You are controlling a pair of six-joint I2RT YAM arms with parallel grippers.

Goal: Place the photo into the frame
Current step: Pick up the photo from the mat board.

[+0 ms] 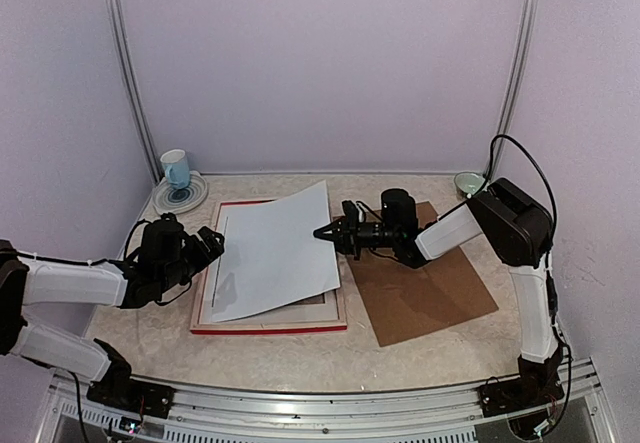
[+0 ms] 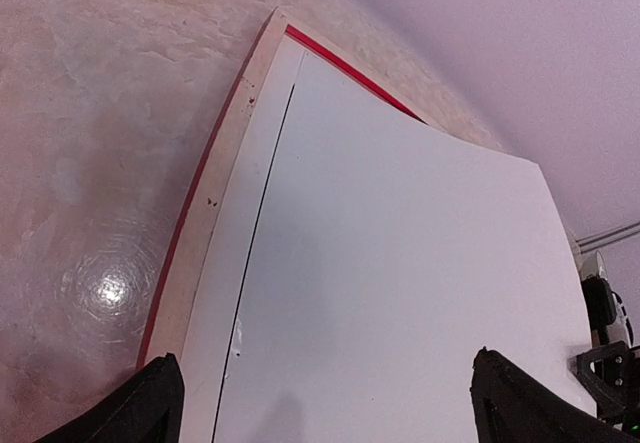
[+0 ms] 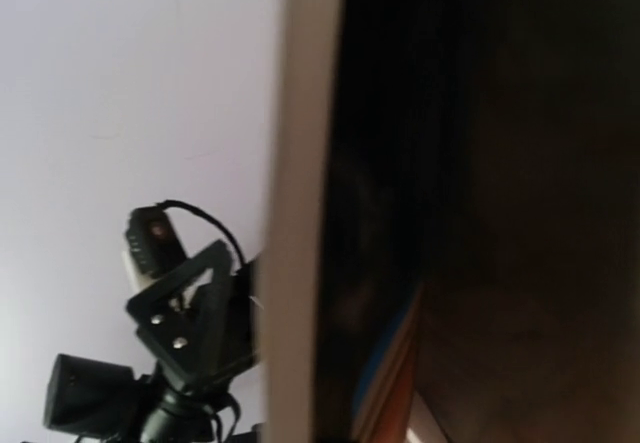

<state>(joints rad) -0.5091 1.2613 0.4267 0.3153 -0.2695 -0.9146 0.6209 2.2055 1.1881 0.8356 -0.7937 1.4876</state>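
The photo [image 1: 275,253] lies white back up, skewed across the frame [image 1: 268,327], which sits flat on the desk [image 1: 300,363]. On the right gripper [image 1: 328,232], jaws are closing on the photo's lifted right edge. On the left gripper [image 1: 213,242], jaws are wide, at the frame's left rail.

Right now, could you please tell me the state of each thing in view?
photo: blank side up, tilted over the frame, not seated.
frame: lying flat, back up.
backing board: lying flat beside the frame.
left gripper: open.
right gripper: closing on the photo's edge.
cup: upright.
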